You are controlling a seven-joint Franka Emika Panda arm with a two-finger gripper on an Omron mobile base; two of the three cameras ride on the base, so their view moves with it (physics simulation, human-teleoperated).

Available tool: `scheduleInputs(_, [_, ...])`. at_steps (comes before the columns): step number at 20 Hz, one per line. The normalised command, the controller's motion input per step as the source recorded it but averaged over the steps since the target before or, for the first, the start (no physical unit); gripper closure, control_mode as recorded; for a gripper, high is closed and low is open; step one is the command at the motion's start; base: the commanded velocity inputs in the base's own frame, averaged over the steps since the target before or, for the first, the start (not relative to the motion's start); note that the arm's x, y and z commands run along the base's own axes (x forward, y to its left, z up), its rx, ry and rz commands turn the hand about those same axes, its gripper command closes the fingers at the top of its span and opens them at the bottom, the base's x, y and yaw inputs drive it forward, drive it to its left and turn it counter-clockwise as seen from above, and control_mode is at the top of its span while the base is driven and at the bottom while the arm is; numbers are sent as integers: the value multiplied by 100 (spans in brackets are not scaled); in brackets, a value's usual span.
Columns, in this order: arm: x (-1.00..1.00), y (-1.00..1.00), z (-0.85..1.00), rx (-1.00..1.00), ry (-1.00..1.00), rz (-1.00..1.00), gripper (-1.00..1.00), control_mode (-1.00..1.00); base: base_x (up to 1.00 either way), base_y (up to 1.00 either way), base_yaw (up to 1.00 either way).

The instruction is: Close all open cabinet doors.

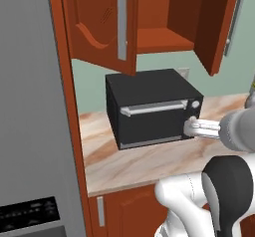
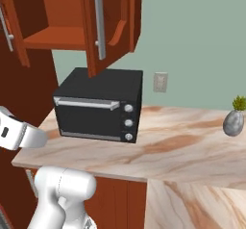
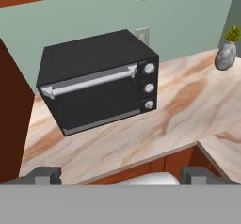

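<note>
Two doors (image 1: 102,24) (image 1: 219,27), top of frame, stand open: rigid, hinged, light. Push the panel face. Fingers (image 3: 120,176) fully spread, empty, high in front of the bench (image 3: 179,105).

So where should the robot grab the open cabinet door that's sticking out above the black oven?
Probably the long silver bar handle on the right cabinet door, which swings out over the toaster oven. The bar runs vertically and stands off the panel, so the open fingers could straddle it from the front. Pushing the door's outer face back toward the cabinet may work too.
</note>
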Motion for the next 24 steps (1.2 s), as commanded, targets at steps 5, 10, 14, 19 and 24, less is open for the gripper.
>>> scheduleInputs(5, [0,0,0,0,0,0,-100,100,42,-4,0])
scheduleInputs(10, [0,0,0,0,0,0,-100,100,11,-2,0])
scheduleInputs(14, [0,0,0,0,0,0,-100,100,2,0,0])
scheduleInputs(19, [-1,0,0,0,-2,0,-100,-100,0,0,0])
scheduleInputs(24, [-48,-16,-3,0,-18,0,-100,-100,0,0,0])
